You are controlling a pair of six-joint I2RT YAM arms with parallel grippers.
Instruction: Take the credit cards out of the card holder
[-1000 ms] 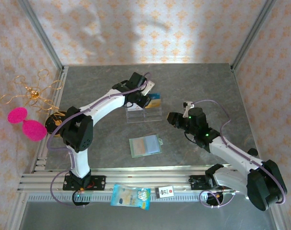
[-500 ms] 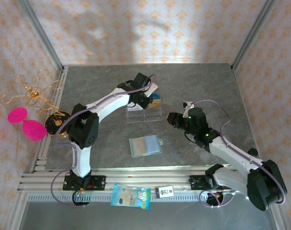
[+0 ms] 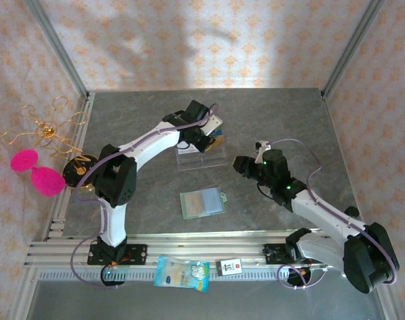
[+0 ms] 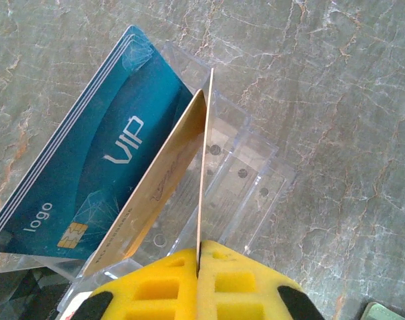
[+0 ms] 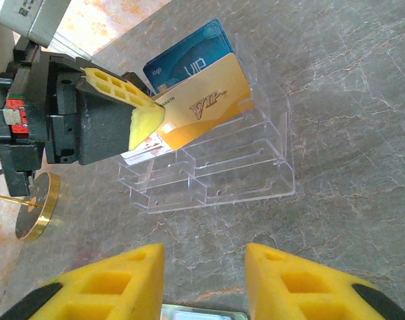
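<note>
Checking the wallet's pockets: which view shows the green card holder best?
Top external: the whole card holder is seen from above. Left wrist catches one corner; right wrist, a sliver at the bottom edge.

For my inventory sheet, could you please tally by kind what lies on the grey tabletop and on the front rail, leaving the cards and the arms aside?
Clear tiered rack: 1
Green card holder: 1
Blue-and-white packet: 1
Small white tag: 1
Gold stand: 1
Total: 5
</note>
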